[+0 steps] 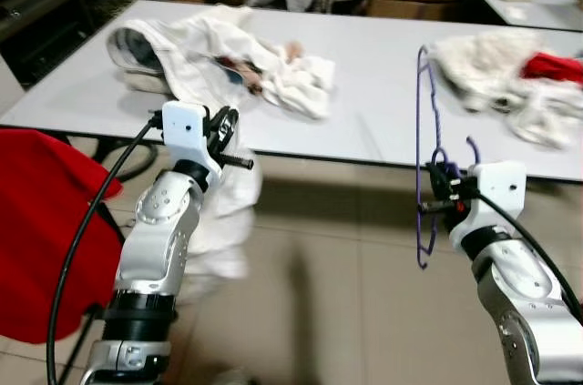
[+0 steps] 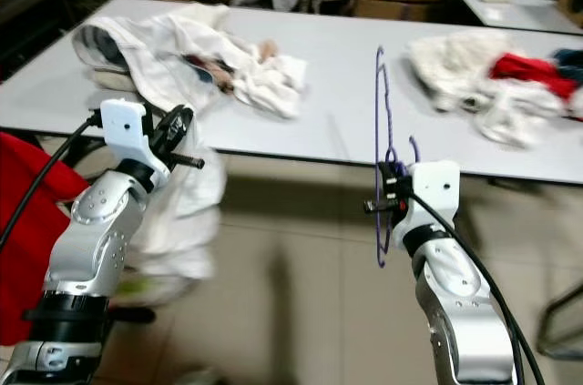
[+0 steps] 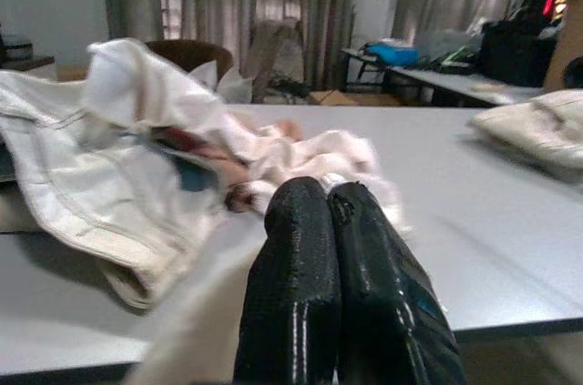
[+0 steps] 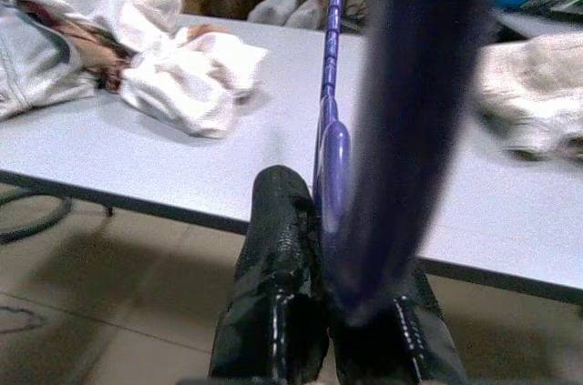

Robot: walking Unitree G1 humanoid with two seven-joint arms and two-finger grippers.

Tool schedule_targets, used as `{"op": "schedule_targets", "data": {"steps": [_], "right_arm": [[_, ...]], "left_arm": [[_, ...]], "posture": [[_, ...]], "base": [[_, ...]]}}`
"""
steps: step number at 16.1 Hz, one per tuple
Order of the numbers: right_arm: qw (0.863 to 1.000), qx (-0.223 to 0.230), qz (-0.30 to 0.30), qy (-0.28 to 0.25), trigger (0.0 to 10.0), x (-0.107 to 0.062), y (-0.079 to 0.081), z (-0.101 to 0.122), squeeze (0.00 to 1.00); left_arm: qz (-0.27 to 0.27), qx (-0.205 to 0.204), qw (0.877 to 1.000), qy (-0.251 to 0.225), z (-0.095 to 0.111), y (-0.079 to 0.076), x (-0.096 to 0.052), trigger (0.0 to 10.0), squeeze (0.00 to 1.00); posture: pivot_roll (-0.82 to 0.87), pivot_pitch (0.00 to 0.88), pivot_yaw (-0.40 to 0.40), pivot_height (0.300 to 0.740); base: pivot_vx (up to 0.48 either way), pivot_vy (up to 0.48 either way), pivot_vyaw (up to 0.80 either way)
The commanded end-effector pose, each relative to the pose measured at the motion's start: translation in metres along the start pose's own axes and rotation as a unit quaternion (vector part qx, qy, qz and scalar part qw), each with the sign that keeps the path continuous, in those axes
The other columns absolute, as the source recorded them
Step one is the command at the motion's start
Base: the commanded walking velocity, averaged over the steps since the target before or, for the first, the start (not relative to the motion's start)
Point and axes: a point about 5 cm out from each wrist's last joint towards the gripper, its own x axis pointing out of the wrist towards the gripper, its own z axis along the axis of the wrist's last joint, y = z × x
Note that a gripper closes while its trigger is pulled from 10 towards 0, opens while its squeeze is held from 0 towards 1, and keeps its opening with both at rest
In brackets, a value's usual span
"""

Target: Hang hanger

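Observation:
A thin purple wire hanger [image 1: 420,112] stands upright in front of the table's near edge, and my right gripper [image 1: 444,187] is shut on its middle. In the right wrist view the hanger [image 4: 330,66] rises straight up from between the black fingers [image 4: 278,221]. My left gripper [image 1: 223,133] is raised at the left by the table edge. It is shut on nothing; a white garment [image 1: 230,207] hangs down blurred below it. In the left wrist view the fingertips [image 3: 301,212] are pressed together.
The long white table [image 1: 383,103] carries a heap of white clothes [image 1: 228,57] at the left and another heap with a red piece [image 1: 510,85] at the right. A red cloth mass [image 1: 36,221] stands at my far left. Tiled floor [image 1: 337,294] lies under the arms.

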Motion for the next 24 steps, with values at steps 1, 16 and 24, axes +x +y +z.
{"op": "schedule_targets", "data": {"steps": [1, 16, 24], "right_arm": [[1.000, 0.002, -0.008, -0.011, 10.0, -0.002, -0.002, 0.006, 0.00], [0.998, 0.005, 0.008, -0.056, 10.0, 0.005, 0.002, 0.020, 0.00], [0.998, 0.015, 0.036, -0.051, 10.0, 0.009, 0.018, 0.015, 0.00]], "left_arm": [[-0.010, 0.004, 1.000, -0.009, 0.007, -0.001, 0.005, 10.0, 0.00], [0.132, 0.215, 0.941, -0.225, 0.264, 0.058, 0.086, 10.0, 0.00], [0.008, 0.323, 0.934, 0.153, 0.042, 0.101, 0.057, 10.0, 0.76]], "posture": [[-0.06, 0.000, 0.021, 0.740], [-0.05, 0.000, 0.041, 0.740], [-0.01, 0.000, 0.017, 0.740]], "base": [[0.390, 0.000, -0.80], [0.362, 0.000, -0.21], [0.067, 0.000, 0.00]]}}
